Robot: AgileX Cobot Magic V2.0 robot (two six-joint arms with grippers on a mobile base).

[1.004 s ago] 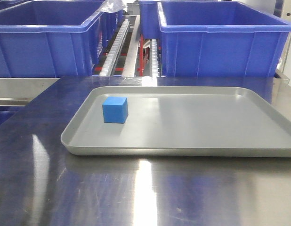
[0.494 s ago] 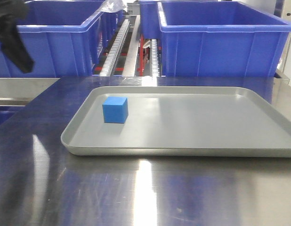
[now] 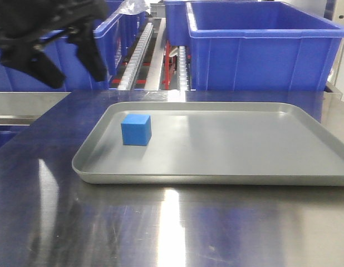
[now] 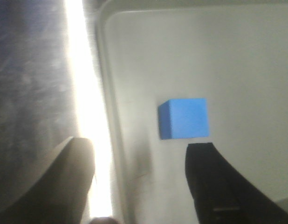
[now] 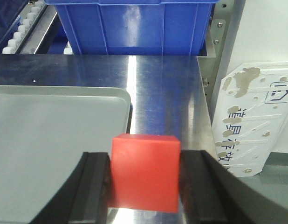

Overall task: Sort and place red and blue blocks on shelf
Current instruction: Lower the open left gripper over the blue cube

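- The shelf (image 3: 139, 50) fills the back of the front view: steel roller rails run away between big blue ribbed bins (image 3: 261, 55), which stand side by side behind the table.
- The shiny steel tabletop (image 3: 172, 233) lies in front of the shelf and carries bright streaks of reflected light.
- The flat grey rimmed tray (image 3: 227, 179) lies on the tabletop, its long side across the view.
- A white placard (image 5: 256, 116) with flaking patches and printed characters stands at the table's right edge in the right wrist view.
- The left gripper (image 3: 77, 78) hangs in the air over the table's left rear, in front of the left bin. Its two dark fingers (image 4: 218, 186) are spread wide with nothing between them.
- The right gripper (image 5: 145, 186) is clamped on the red block (image 5: 145, 170), one black pad against each side face. The tray's corner is to the left behind it, bare steel beyond.
- The blue block (image 3: 136, 129) sits flat on the tray near its left end, touched by nothing. In the left wrist view it (image 4: 184, 118) lies just ahead of the gap between the fingers, close to the tray's rim.
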